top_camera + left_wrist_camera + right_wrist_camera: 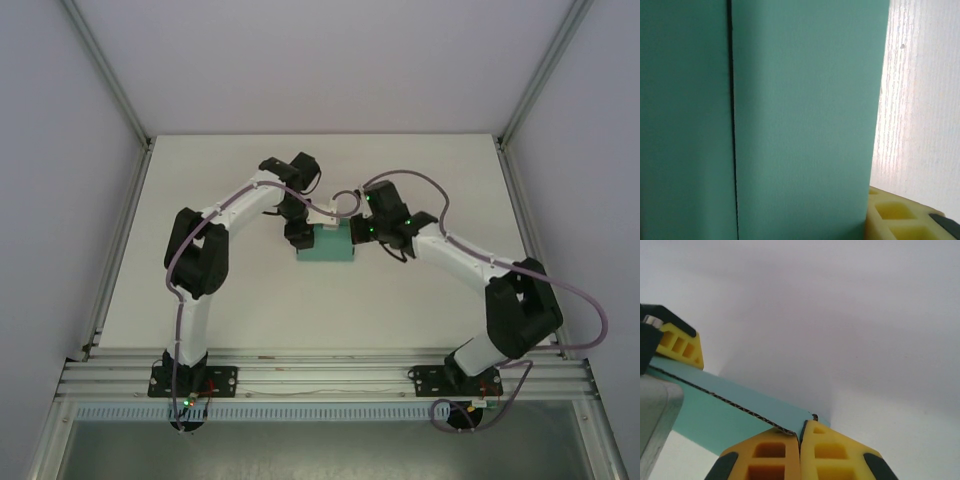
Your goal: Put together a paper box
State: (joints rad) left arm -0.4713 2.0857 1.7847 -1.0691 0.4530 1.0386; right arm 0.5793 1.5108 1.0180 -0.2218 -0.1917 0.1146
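The teal-green paper box [326, 246] lies mid-table between both arms. My left gripper [300, 234] is at its left end. In the left wrist view the teal card [800, 115] fills the space up to one yellow fingertip [896, 213], with a dark seam running down it; the other finger is hidden behind the card. My right gripper [361, 236] is at the box's right end. Its yellow jaws [800, 434] are pressed together on the corrugated edge of a teal flap [740, 402]. The left gripper's yellow finger [682, 344] rests on the far end of that flap.
The white table [420, 180] has bare room all round the box. Metal frame posts [128, 110] and grey walls stand at the back corners. A rail [320, 378] carries both arm bases at the near edge.
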